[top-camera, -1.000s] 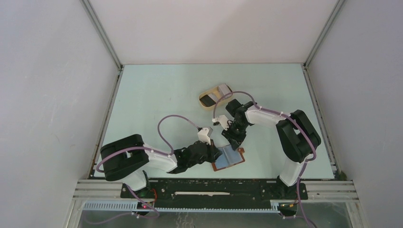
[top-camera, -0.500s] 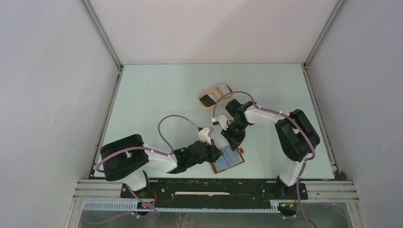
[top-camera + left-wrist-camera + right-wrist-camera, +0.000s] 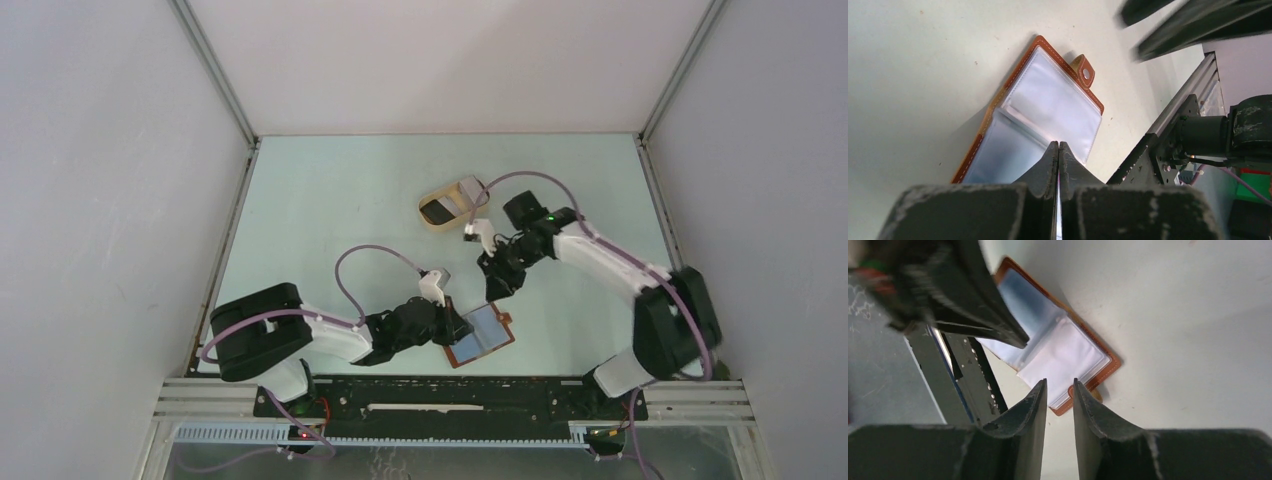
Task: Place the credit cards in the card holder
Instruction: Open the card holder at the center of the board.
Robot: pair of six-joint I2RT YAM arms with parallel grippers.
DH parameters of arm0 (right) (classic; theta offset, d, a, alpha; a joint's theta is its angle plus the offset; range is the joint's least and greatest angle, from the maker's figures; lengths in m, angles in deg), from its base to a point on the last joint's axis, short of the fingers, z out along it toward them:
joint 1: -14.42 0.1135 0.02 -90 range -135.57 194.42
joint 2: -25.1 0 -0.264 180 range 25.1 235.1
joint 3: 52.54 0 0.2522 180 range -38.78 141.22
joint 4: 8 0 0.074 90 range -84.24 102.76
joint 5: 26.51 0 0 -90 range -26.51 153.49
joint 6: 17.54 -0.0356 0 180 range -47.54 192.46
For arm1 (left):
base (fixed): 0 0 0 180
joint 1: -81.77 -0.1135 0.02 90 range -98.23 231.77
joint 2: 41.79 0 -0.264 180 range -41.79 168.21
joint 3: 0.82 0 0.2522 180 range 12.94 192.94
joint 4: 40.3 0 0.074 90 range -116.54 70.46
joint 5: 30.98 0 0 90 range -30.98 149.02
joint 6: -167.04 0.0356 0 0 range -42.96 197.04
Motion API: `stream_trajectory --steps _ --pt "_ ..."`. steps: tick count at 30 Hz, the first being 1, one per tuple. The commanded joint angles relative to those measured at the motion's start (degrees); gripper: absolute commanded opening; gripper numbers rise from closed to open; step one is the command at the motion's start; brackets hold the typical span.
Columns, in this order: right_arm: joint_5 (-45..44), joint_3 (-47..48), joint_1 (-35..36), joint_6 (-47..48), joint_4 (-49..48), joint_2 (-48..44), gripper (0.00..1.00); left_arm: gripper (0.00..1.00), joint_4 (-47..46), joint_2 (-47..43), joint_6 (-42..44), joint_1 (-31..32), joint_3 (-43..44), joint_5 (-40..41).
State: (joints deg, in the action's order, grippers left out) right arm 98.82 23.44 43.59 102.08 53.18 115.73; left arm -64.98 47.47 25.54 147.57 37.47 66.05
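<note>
The card holder (image 3: 482, 336) lies open near the table's front, brown leather with clear plastic sleeves. It also shows in the left wrist view (image 3: 1048, 107) with its tab (image 3: 1085, 73), and in the right wrist view (image 3: 1063, 347). My left gripper (image 3: 456, 325) is shut, pinching a clear sleeve at the holder's left side (image 3: 1058, 146). My right gripper (image 3: 497, 284) hangs above and behind the holder, jaws a little apart and empty (image 3: 1058, 384). The credit cards, one black (image 3: 436, 210) and the others grey (image 3: 468, 188), lie in the beige tray.
The beige oval tray (image 3: 427, 221) stands at the table's middle back. The left arm's blurred dark fingers (image 3: 978, 305) cross the right wrist view. The metal rail (image 3: 450, 388) runs along the near edge. White walls enclose the table.
My right gripper has lifted away from the card holder and turned, its arm swinging outward. The left gripper and the holder have stayed in place.
</note>
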Motion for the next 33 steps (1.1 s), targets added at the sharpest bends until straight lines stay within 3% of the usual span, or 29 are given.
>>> stream_trajectory --steps 1,6,10,21,33 --pt "9.78 -3.75 -2.64 10.62 -2.99 -14.78 0.34 0.02 -0.77 0.89 -1.12 -0.49 0.49 -0.44" --pt "14.74 -18.59 -2.88 43.21 -4.05 -28.06 0.56 0.02 0.68 1.66 -1.88 -0.71 0.73 0.55" --pt "7.58 -20.53 -0.61 53.64 0.48 -24.35 0.59 0.02 1.34 2.16 -2.26 -1.0 0.77 1.4" --pt "-3.62 -24.06 5.69 50.33 -7.36 -17.66 0.58 0.02 0.43 4.39 -3.07 -1.55 1.05 1.41" --pt "-6.32 -23.82 7.72 45.73 -10.23 -14.41 0.52 0.02 -0.93 5.13 -3.07 -1.9 0.69 0.62"
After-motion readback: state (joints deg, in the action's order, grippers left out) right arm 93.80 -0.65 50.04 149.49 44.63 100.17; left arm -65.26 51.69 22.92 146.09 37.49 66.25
